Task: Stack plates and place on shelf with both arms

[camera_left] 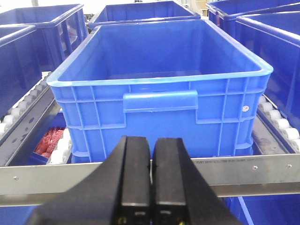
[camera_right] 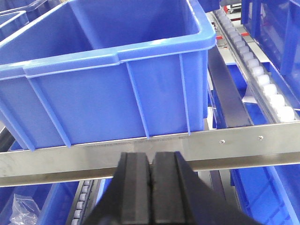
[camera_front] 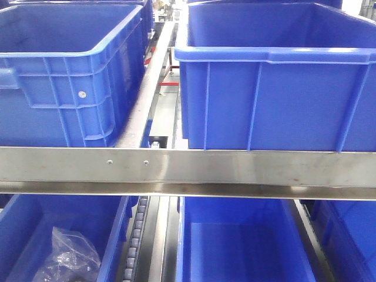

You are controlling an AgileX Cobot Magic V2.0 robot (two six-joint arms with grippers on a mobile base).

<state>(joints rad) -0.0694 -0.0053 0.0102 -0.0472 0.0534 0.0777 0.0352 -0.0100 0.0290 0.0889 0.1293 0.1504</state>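
Left gripper [camera_left: 151, 180]: jaws pressed together, nothing between them, facing a blue crate [camera_left: 159, 89] behind the steel rail [camera_left: 262, 168].
Right gripper [camera_right: 151, 187]: jaws closed tight, empty, before another blue crate [camera_right: 108, 79].
Plates: none to be seen in any view.
Lower level: a crumpled clear bag [camera_front: 67, 258] in a bin, cut off at the frame edge.
Red items [camera_left: 49, 140]: half hidden, hard to make out.

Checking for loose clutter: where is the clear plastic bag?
In the front-facing view, the clear plastic bag lies in the lower-left blue bin, below the steel shelf rail; the right wrist view shows it bottom-left.
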